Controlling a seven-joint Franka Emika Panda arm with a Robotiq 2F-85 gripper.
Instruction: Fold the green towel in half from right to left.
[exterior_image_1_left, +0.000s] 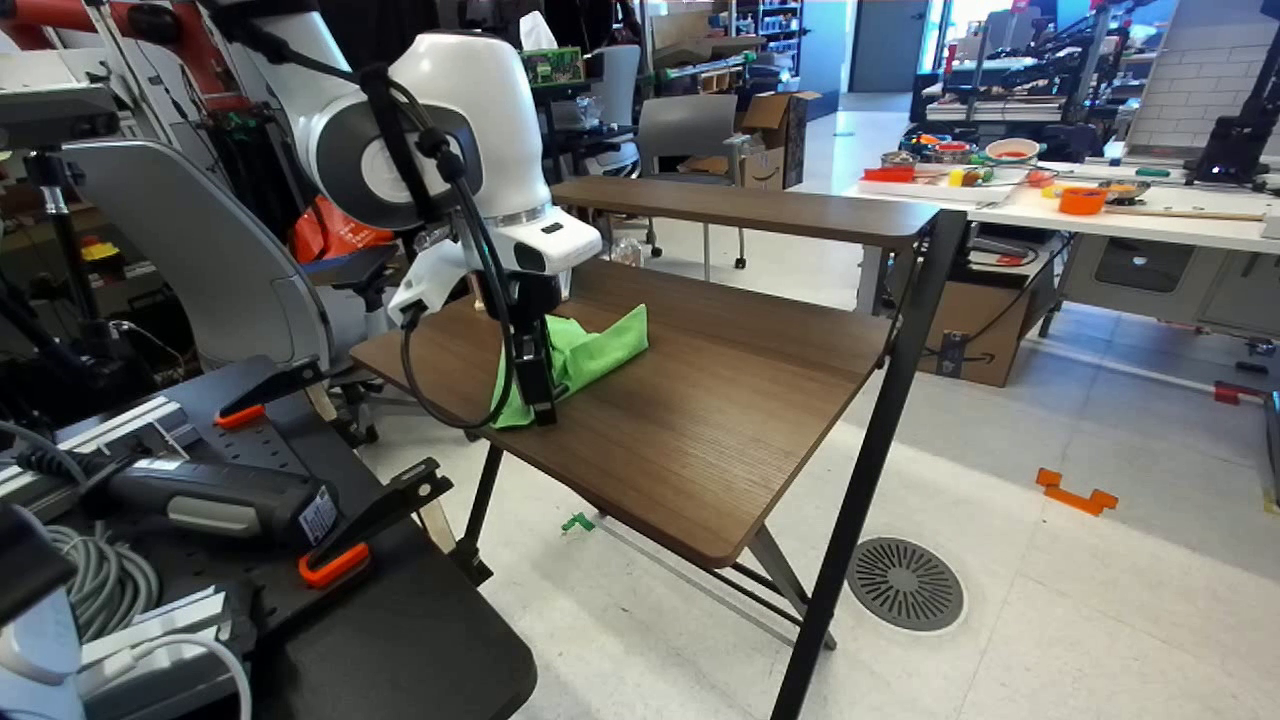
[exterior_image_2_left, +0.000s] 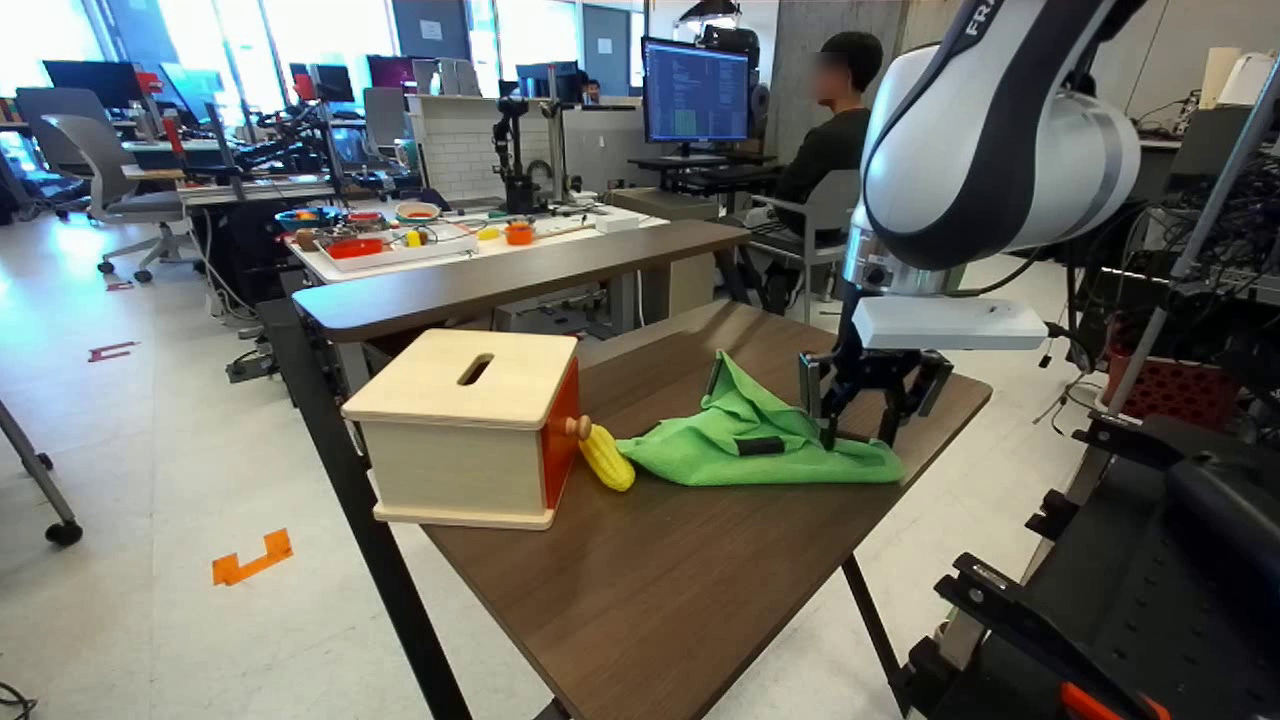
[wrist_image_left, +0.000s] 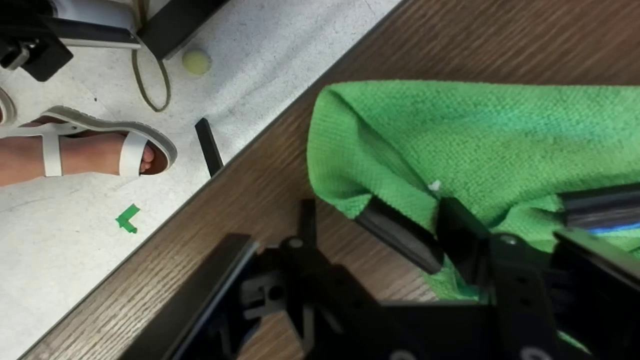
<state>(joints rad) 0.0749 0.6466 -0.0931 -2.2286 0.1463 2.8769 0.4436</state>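
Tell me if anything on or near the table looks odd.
Yes: the towel is bunched and peaked, not flat. A dark strip shows among its folds in an exterior view; I can't tell what it is. In the wrist view, a round yellowish thing sits on the floor, perhaps misplaced.

A yellow corn cob (exterior_image_2_left: 607, 459) lies beside a wooden box (exterior_image_2_left: 450, 470) on the table (exterior_image_2_left: 640, 585).

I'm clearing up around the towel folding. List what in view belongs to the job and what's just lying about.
Belongs to the job:
green towel, rumpled
gripper, open

Just lying about:
wooden box
yellow corn-shaped piece, beside the box
orange tape on the floor
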